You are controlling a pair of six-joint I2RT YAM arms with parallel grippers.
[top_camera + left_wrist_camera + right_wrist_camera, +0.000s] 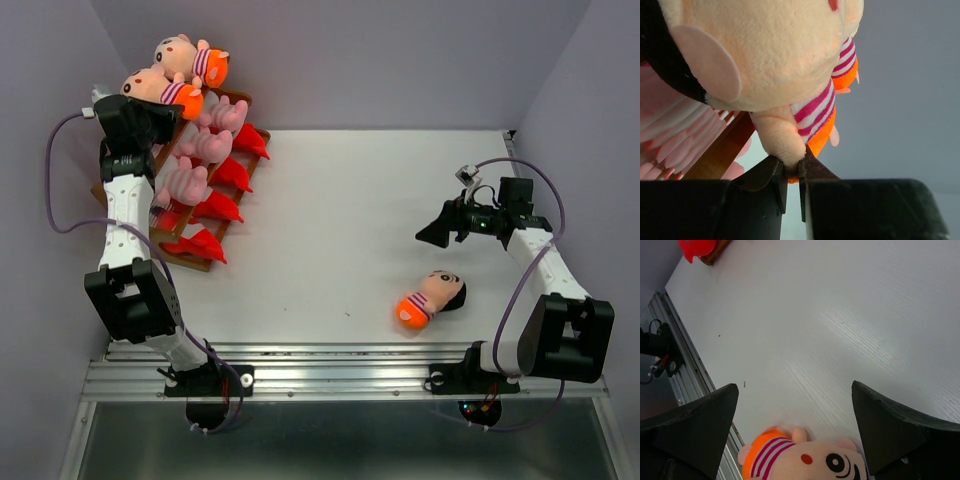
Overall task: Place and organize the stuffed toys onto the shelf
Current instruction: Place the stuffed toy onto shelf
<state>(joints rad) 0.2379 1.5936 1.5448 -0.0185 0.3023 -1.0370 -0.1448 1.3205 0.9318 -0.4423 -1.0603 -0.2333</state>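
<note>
The brown shelf point(196, 263) stands at the far left, with several red monsters point(216, 208) on its lowest step and three pink pigs point(205, 146) on the middle step. Two boy dolls lie at the top: one point(190, 58) at the far end and one point(158, 90) nearer. My left gripper point(160, 110) point(790, 167) is shut on that nearer doll's point(770, 55) tan arm, beside the shelf's wood point(720, 155). A third boy doll point(430, 298) point(805, 460) lies on the table at the right. My right gripper point(433, 236) point(794, 386) hangs open above and beyond it.
Grey walls close in the white table point(340, 220) on the left, back and right. A metal rail point(340, 365) runs along the near edge by the arm bases. A red monster point(696, 247) on the shelf's end shows far off in the right wrist view.
</note>
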